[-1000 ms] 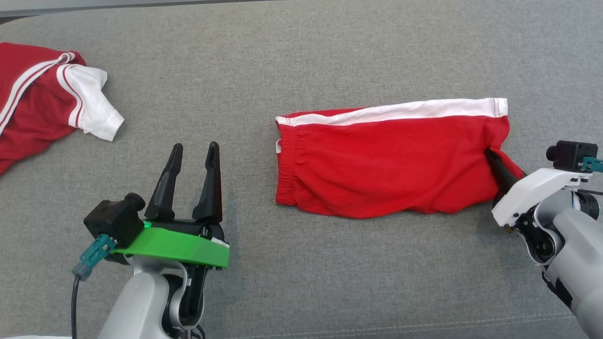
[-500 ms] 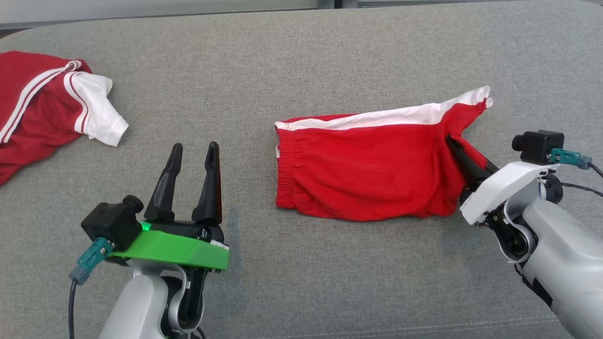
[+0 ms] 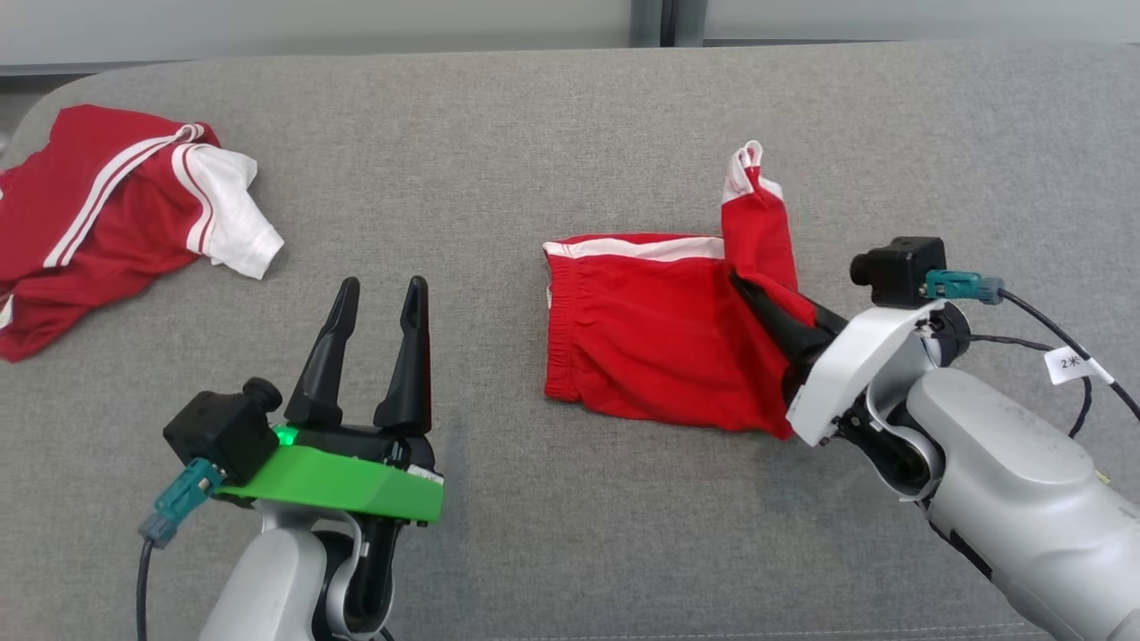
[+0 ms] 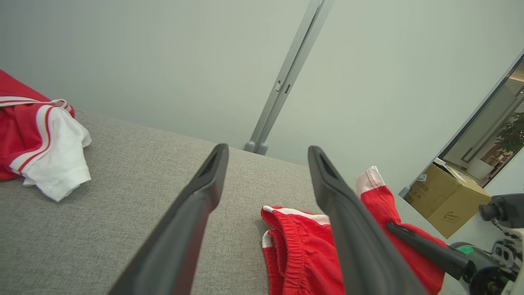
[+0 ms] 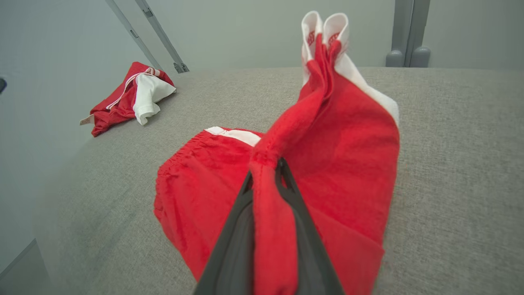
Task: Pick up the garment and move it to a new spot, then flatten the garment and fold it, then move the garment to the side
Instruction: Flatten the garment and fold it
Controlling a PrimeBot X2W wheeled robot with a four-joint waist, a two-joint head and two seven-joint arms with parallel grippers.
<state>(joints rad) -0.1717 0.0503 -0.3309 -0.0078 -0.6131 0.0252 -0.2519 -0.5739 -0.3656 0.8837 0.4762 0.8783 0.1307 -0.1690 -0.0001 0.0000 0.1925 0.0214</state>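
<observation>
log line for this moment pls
phase: fold | right gripper: shut on red shorts, leg end raised | left gripper: open, empty | red shirt: far left

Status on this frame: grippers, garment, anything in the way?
Right gripper shut on red cloth shorts with white stripe, leg end raised. Left gripper open, holding nothing. Crumpled red-and-white shirt far left, not in the way.

Red shorts w/ white stripe: waistband end flat at 9 o'clock; 3 o'clock end raised, bunched, pointing to 12.
</observation>
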